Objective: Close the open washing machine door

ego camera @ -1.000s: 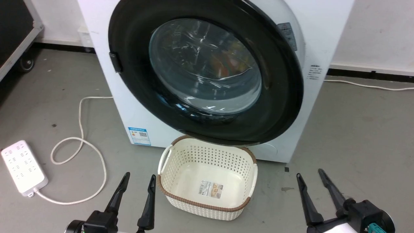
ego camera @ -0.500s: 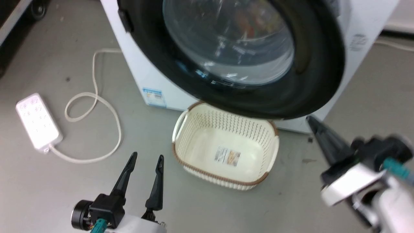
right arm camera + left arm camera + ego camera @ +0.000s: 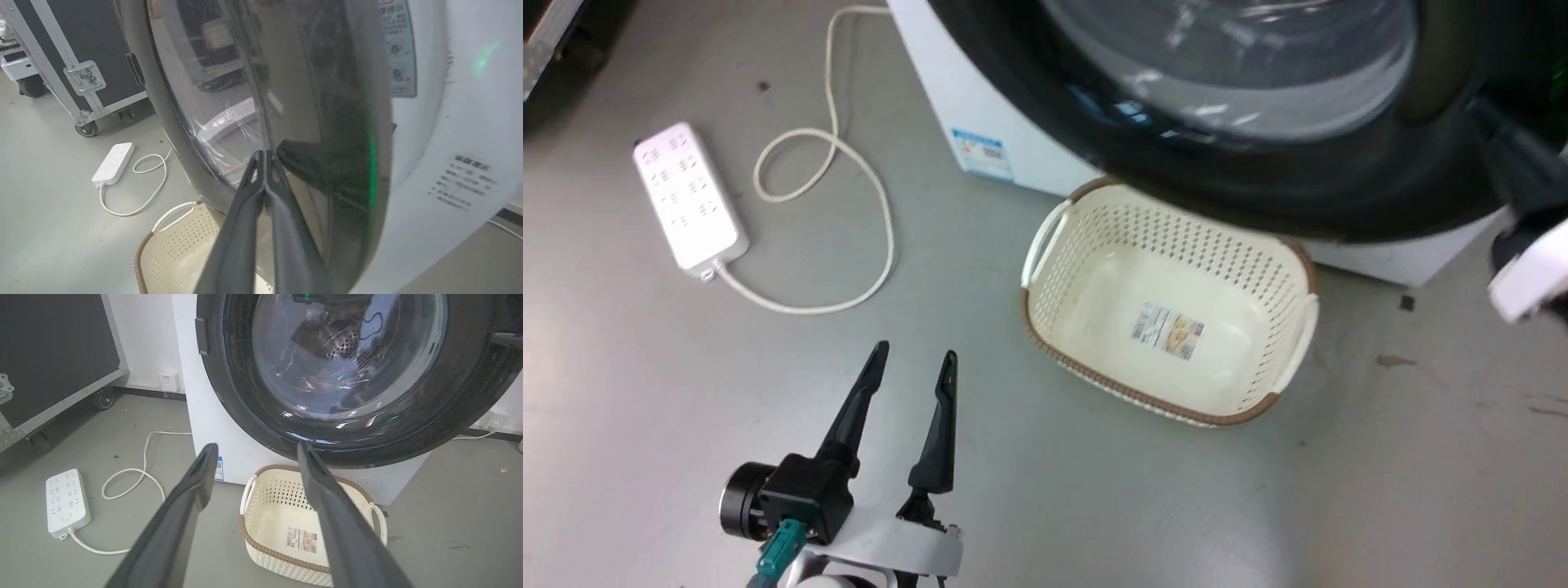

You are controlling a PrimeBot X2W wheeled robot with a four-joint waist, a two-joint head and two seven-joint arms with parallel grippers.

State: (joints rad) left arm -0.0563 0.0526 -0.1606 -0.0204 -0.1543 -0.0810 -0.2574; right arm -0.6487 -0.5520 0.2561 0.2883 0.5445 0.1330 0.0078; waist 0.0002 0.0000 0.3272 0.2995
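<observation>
washing machine door (image 3: 1258, 192) is hanging open, swung out from the white washing machine (image 3: 988, 122) over the cream basket (image 3: 1143, 233), right gripper (image 3: 264, 155) has its 2 fingers pinched together on nothing, tips right by the glossy rim, left gripper (image 3: 915, 353) spread wide over the floor near the power strip (image 3: 690, 196)

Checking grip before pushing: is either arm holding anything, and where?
Nothing. Left gripper: jaws open. Right gripper: jaws shut, empty, beside the black-rimmed round glass door.

A basket (image 3: 1176, 237) stands beneath the washing machine door (image 3: 1258, 192).
</observation>
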